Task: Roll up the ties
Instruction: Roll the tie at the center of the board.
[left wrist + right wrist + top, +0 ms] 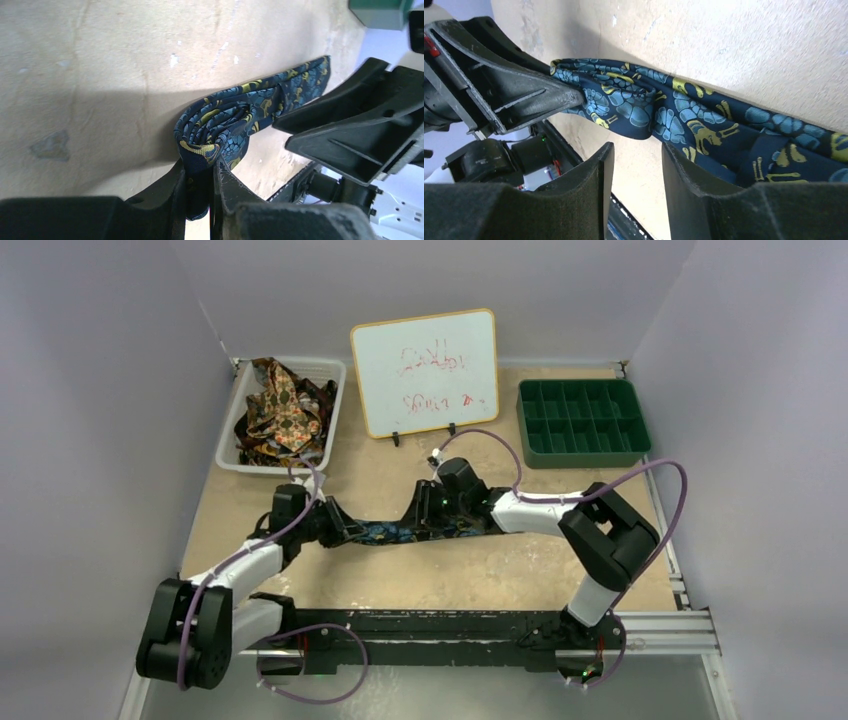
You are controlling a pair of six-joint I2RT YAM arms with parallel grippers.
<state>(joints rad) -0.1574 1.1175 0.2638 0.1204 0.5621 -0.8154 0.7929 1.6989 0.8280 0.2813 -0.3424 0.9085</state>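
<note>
White basket (228, 430) of ties (283, 405) left of the whiteboard (425, 370), left hand (199, 172) pinched tight on the rolled end of the navy tie (225, 117), tie stretched along the bench (500, 570) before the whiteboard, right hand (636, 150) parted, gripping nothing, green tray (580, 457) right of the whiteboard.

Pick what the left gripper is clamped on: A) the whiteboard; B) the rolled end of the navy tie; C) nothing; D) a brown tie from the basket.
B: the left wrist view shows the left gripper shut on the coiled end of the navy tie.
</note>
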